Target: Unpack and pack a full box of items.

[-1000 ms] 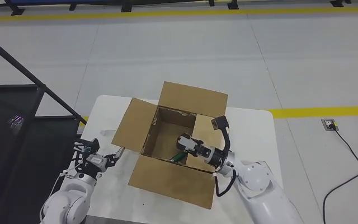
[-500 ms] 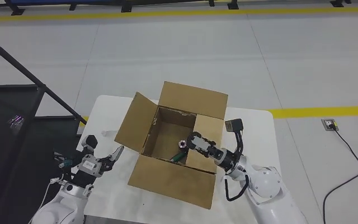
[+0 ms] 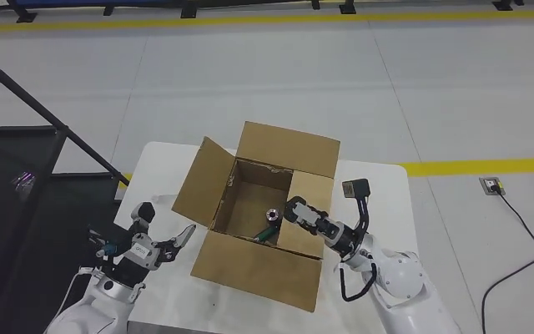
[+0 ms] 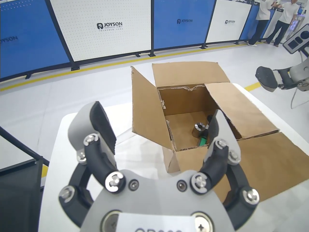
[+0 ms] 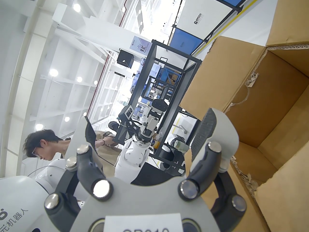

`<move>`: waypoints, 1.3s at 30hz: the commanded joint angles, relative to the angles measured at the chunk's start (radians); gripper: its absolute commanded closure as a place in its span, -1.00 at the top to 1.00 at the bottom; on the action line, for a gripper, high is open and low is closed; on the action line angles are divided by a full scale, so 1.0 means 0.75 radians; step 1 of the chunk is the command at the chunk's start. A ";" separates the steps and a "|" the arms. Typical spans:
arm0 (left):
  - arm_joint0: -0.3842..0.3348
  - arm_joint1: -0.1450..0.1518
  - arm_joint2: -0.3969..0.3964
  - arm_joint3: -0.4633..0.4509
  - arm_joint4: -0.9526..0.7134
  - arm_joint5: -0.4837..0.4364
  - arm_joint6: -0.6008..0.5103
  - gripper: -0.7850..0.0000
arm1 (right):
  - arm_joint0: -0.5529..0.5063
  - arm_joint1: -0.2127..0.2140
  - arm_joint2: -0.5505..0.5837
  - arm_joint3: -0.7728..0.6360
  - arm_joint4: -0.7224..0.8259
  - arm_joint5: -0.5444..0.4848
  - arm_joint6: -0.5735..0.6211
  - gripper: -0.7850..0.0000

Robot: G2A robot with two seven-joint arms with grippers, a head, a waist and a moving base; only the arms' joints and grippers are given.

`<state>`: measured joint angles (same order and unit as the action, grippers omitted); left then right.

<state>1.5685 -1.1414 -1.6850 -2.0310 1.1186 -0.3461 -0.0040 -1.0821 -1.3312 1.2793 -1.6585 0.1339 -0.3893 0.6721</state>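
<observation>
An open cardboard box [image 3: 250,263] stands mid-table with its flaps spread. On its floor lie a small metal cylinder [image 3: 269,215] and a green item [image 3: 264,235], which also appear as the cylinder [image 4: 199,131] and the green item [image 4: 203,141]. My left gripper [image 3: 164,223] hovers open and empty over the table's near-left part, facing the box [image 4: 193,97]. My right gripper [image 3: 294,209] is open and empty over the inner edge of the box's right flap. The right wrist view looks past the gripper [image 5: 147,129] toward the left arm, with the box at the right side.
The white table [image 3: 167,163] has bare room left of the box and along its far edge. A black rack [image 3: 33,192] stands beside the table's left side. The near flap [image 3: 267,280] covers the table's front.
The right gripper has drawn back out of the box toward its right flap. The left arm has pulled back toward the near-left corner. The left flap now stands more upright.
</observation>
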 commanded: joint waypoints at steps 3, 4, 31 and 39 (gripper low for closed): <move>-0.015 0.000 0.016 -0.024 0.005 -0.016 -0.012 1.00 | -0.008 -0.001 -0.015 -0.017 -0.006 0.004 -0.002 1.00; -0.029 0.001 0.025 -0.030 0.008 -0.020 -0.026 1.00 | -0.011 0.000 -0.017 -0.028 -0.015 0.004 -0.005 1.00; -0.209 -0.005 0.202 -0.030 -0.191 -0.084 -0.232 1.00 | -0.096 0.043 0.138 -0.218 -0.135 -0.042 0.036 1.00; -0.509 -0.016 0.388 0.261 -0.651 -0.152 -0.611 1.00 | -0.209 0.072 0.312 -0.290 -0.139 -0.068 0.020 1.00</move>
<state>1.2357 -1.1512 -1.4153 -1.8892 0.7184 -0.4537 -0.4094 -1.2202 -1.2803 1.4884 -1.8702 0.0237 -0.4372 0.6868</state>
